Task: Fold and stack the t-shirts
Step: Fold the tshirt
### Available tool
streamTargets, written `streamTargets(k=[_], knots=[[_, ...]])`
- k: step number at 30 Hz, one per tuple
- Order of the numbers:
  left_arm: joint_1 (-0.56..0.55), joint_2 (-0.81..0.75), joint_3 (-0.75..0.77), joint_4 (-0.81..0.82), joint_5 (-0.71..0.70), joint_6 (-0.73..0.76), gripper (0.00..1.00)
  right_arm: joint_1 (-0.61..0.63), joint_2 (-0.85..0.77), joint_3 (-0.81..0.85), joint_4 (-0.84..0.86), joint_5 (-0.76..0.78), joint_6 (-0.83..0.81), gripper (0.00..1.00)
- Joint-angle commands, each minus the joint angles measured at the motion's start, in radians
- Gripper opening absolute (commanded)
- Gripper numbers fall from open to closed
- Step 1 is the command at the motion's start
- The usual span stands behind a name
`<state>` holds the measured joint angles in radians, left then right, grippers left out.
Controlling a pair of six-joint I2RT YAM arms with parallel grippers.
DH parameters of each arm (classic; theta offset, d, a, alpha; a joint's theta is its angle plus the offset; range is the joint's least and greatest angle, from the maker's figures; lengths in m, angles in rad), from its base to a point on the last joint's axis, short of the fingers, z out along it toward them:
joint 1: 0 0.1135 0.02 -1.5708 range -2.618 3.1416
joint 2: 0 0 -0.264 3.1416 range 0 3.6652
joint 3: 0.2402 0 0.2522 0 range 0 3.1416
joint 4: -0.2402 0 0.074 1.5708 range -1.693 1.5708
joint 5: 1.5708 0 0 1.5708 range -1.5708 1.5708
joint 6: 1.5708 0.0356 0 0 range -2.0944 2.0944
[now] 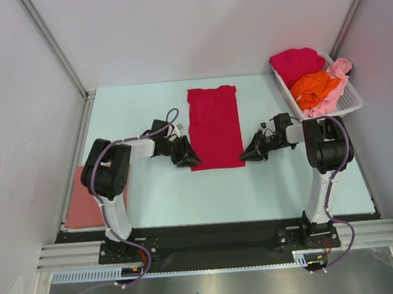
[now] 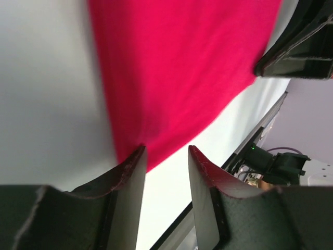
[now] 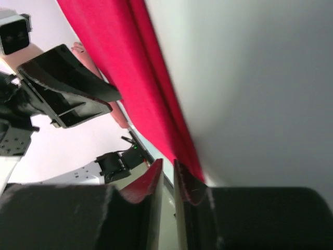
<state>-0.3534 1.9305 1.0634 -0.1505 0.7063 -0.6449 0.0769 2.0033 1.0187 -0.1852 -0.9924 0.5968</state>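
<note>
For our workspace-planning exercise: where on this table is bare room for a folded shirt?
Free: far-left table between wall and red t-shirt; near strip between its hem and arm bases. Crowded: basket far right, salmon shirt near left, left hand and right hand at hem corners.

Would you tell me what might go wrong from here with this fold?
The left hand is open with only a corner of the crimson shirt at one fingertip, so it may miss or catch one layer. The right hand sits at the shirt's edge; uneven grips could skew the fold.
</note>
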Motion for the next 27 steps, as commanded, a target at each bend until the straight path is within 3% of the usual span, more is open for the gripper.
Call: streamTargets(k=[1,7,12,16,19,21,27], knots=[[0.027,0.012,-0.043,-0.004,-0.024,0.065,0.43,-0.031,0.015,-0.009,-0.055,0.012,-0.092,0.19],[0.028,-0.091,-0.001,-0.096,-0.038,0.130,0.45,-0.052,-0.116,-0.009,-0.166,0.057,-0.137,0.20],[0.034,-0.048,0.150,-0.089,0.013,0.062,0.46,-0.029,-0.127,0.147,-0.165,0.064,-0.065,0.20],[0.042,0.123,0.347,-0.048,0.039,-0.007,0.46,-0.002,0.038,0.308,-0.088,0.041,0.039,0.21],[0.048,0.217,0.429,0.113,0.087,-0.090,0.46,0.017,0.142,0.417,0.044,0.024,0.157,0.20],[0.053,0.323,0.495,0.128,0.087,-0.093,0.45,0.018,0.253,0.470,0.139,0.005,0.222,0.20],[0.100,0.438,0.596,0.117,0.050,-0.089,0.45,0.009,0.402,0.652,0.118,0.032,0.256,0.19]])
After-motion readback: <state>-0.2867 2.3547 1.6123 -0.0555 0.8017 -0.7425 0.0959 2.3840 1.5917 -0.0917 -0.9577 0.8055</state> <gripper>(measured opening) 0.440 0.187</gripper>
